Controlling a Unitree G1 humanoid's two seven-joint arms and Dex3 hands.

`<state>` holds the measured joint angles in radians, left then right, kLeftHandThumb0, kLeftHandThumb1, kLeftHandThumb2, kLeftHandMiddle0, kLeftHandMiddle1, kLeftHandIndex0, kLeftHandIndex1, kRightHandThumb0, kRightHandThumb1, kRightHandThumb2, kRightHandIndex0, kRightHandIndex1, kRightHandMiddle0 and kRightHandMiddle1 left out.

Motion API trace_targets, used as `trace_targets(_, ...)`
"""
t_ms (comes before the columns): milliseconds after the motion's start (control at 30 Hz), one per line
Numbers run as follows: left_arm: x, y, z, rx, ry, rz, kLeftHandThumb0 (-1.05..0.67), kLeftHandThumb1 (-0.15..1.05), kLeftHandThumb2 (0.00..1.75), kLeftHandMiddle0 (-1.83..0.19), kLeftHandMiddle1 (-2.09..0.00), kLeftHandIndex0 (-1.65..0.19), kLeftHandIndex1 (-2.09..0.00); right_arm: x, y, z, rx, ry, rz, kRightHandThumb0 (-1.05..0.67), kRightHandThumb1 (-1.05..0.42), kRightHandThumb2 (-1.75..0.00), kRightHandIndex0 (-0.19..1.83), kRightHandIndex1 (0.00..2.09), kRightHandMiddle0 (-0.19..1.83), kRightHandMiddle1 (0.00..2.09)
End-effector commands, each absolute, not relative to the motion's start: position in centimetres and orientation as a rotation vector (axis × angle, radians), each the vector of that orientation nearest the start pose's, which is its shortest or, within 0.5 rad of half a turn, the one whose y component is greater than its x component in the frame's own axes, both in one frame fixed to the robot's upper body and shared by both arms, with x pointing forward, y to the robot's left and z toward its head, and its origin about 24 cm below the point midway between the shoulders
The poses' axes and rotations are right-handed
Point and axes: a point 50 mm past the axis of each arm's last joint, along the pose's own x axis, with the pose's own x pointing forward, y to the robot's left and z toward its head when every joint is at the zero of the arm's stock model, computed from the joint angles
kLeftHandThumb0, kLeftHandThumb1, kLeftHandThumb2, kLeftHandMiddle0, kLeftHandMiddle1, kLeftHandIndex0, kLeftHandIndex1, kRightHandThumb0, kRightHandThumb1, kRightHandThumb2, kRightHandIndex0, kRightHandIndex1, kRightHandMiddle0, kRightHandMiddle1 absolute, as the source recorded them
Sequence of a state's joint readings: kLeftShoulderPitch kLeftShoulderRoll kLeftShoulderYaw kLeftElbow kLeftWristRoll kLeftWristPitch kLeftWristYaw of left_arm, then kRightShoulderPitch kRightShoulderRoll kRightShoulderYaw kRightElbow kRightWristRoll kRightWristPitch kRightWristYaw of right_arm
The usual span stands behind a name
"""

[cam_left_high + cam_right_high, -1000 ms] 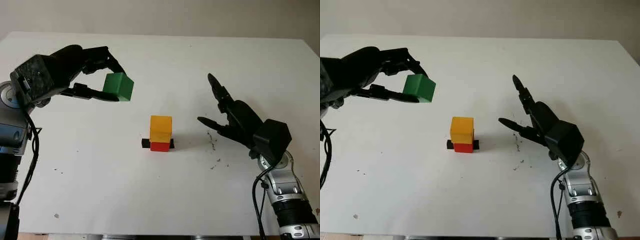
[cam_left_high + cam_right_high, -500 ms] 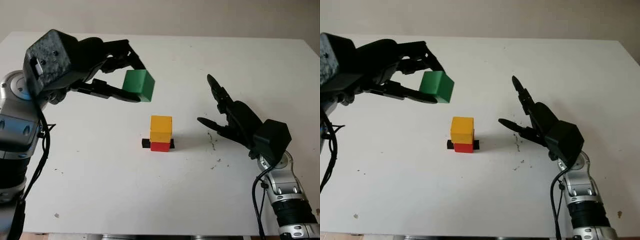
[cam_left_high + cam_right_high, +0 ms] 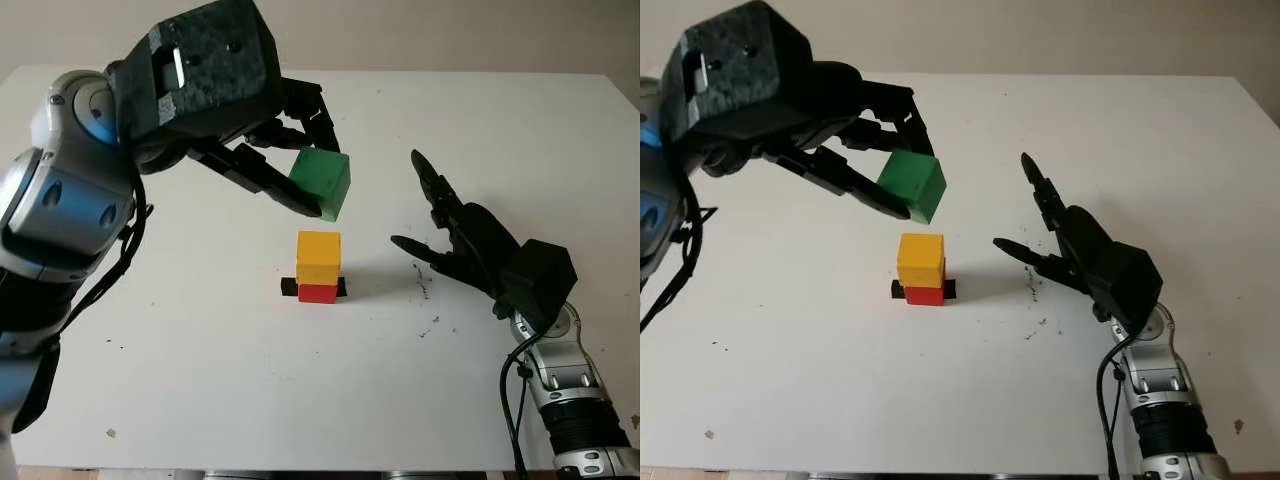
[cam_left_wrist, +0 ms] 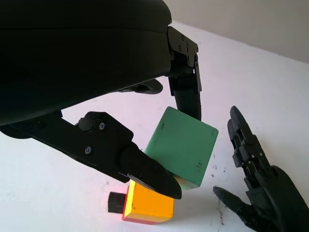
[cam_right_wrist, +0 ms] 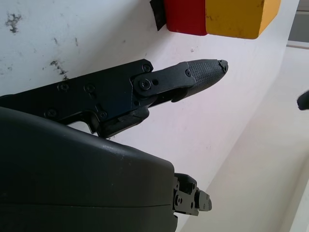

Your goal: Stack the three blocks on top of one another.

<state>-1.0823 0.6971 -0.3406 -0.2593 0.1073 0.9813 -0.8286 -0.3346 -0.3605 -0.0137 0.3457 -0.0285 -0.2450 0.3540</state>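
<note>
Green, with flat matte faces and crisp edges, the green block (image 3: 322, 180) hangs tilted in the air, pinched between the black fingers (image 3: 270, 180) of the left robot hand (image 3: 290, 150). It sits above a small stack near the middle of the white table (image 3: 200, 380), not touching it. That stack is a yellow block (image 3: 319, 258) resting squarely on a red block (image 3: 319, 292), which in turn stands on a thin black base (image 3: 288, 287) poking out on both sides. In the left wrist view the green block's lower corner (image 4: 186, 180) hovers just over the yellow block's top. The right robot hand (image 3: 455, 235) is open, holding nothing, raised over the table to the right of the stack and well apart from it. A few dark specks (image 3: 428, 325) mark the table near that hand.
</note>
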Motion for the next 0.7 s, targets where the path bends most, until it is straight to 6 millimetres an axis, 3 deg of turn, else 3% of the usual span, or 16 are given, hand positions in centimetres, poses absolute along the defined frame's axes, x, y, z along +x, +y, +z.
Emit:
trace_targets(0,31.0,12.1,30.6,0.915,0.034,-0.614,-0.39,1.01,0.05,-0.38,-0.09,-0.24,-1.65,31.1,-19.4,9.1,-0.417,-0.188,0.349,-0.71,-1.05,-0.13,-0.19,0.02,-0.12,0.05)
trace_targets(267,31.2,12.5,28.7,0.839,0.124,-0.569,-0.40,1.01,0.05,-0.40,-0.10,-0.27,-1.62,31.1,-19.2,8.9,-0.406,-0.191,0.340,-0.71,-1.05,-0.12,-0.19,0.03,-0.13,0.05)
trace_targets(400,30.9,12.7,28.0,0.779,0.192,-0.535,-0.39,0.99,0.05,-0.20,-0.01,-0.32,-1.66,31.2,-19.0,8.8,-0.407,-0.193,0.341,-0.70,-1.05,-0.12,-0.19,0.03,-0.12,0.06)
trace_targets(567,30.2,12.7,27.1,0.702,0.192,-0.547,-0.36,0.99,0.05,-0.33,-0.09,-0.35,-1.66,31.3,-18.9,8.9,-0.394,-0.189,0.343,-0.72,-1.05,-0.12,-0.19,0.03,-0.12,0.06)
trace_targets(667,29.9,12.6,27.0,0.702,0.214,-0.529,-0.33,1.02,0.06,-0.27,-0.07,-0.31,-1.64,31.4,-18.8,8.9,-0.393,-0.195,0.348,-0.71,-1.05,-0.12,-0.19,0.03,-0.12,0.06)
